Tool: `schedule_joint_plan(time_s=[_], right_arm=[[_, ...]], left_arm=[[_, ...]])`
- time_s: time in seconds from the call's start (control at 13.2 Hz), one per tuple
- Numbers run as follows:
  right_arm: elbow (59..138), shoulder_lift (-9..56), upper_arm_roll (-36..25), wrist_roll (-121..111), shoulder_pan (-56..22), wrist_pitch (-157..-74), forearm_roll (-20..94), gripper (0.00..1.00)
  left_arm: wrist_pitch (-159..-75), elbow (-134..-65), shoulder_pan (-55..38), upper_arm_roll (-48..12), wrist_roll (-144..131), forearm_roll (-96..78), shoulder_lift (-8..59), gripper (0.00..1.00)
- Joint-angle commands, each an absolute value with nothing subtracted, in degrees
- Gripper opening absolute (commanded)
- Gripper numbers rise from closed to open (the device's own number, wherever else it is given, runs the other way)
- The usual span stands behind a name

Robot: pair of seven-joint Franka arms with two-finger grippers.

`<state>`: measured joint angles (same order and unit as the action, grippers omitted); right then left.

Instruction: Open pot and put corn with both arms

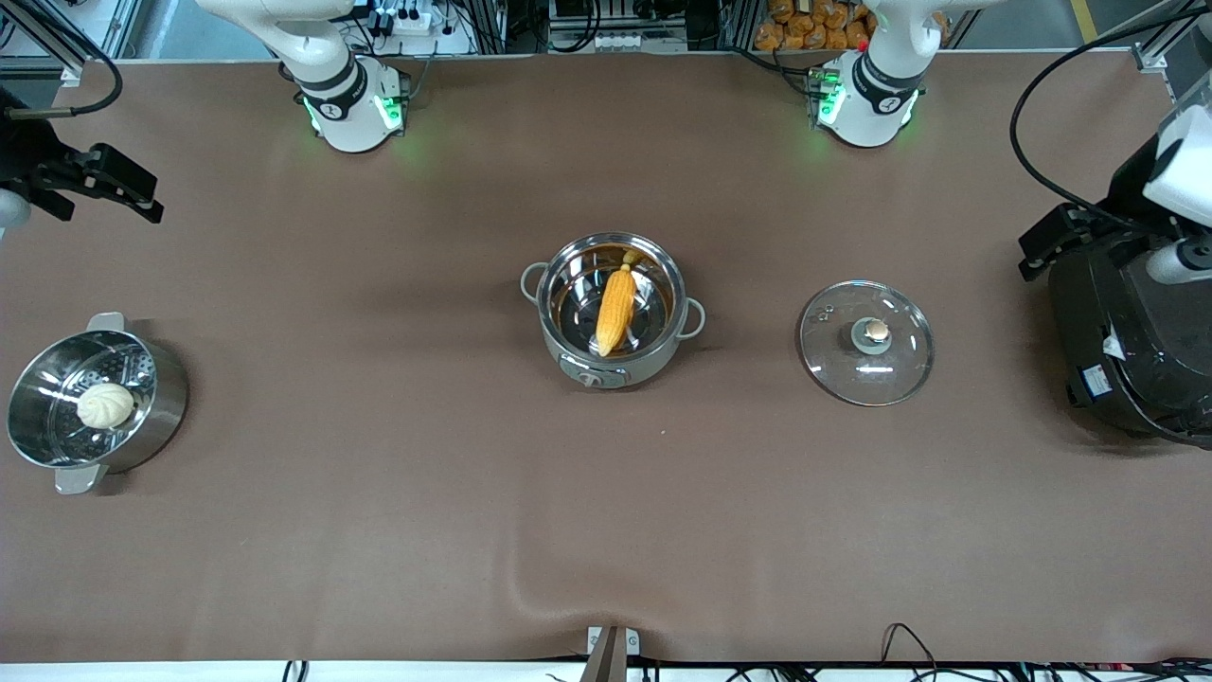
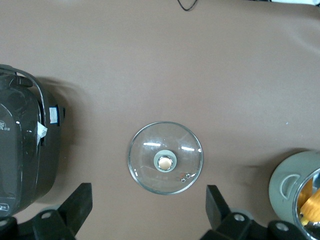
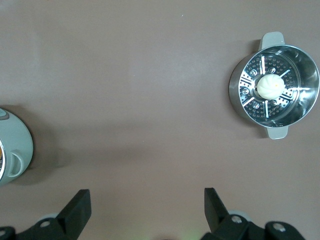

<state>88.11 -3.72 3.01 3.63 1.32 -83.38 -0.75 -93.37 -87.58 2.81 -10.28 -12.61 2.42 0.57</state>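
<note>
The steel pot (image 1: 666, 277) stands open at the middle of the table, its dial facing the front camera. The yellow-orange corn (image 1: 615, 308) lies inside it, leaning on the wall. The pot's glass lid (image 1: 866, 343) lies flat on the table beside it, toward the left arm's end. My left gripper (image 1: 1046, 248) is open and empty, high over the table by the rice cooker; its wrist view shows the lid (image 2: 165, 157), the pot's edge (image 2: 285, 187) and the corn (image 2: 312, 202). My right gripper (image 1: 128, 189) is open and empty, high over the right arm's end.
A steel steamer pot (image 1: 156, 398) with a pale bun (image 1: 105, 405) in it stands at the right arm's end; it also shows in the right wrist view (image 3: 240, 100). A big black rice cooker (image 1: 1127, 341) stands at the left arm's end.
</note>
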Motion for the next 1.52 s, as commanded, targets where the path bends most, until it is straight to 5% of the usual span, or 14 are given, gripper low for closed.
schedule_joint_plan(time_s=[0.0, 1.44], right_arm=[[86.22, -2.72, 3.78, 2.03, 4.3, -82.09, 1.23, 1.0], [81.04, 0.88, 3.87, 1.23, 5.89, -78.13, 1.05, 1.0]], left_arm=[[-90.11, -88.86, 0.63, -9.23, -8.62, 1.23, -1.23, 1.0], [-85.52, -87.98, 0.79, -8.53, -6.06, -0.09, -1.14, 1.0]])
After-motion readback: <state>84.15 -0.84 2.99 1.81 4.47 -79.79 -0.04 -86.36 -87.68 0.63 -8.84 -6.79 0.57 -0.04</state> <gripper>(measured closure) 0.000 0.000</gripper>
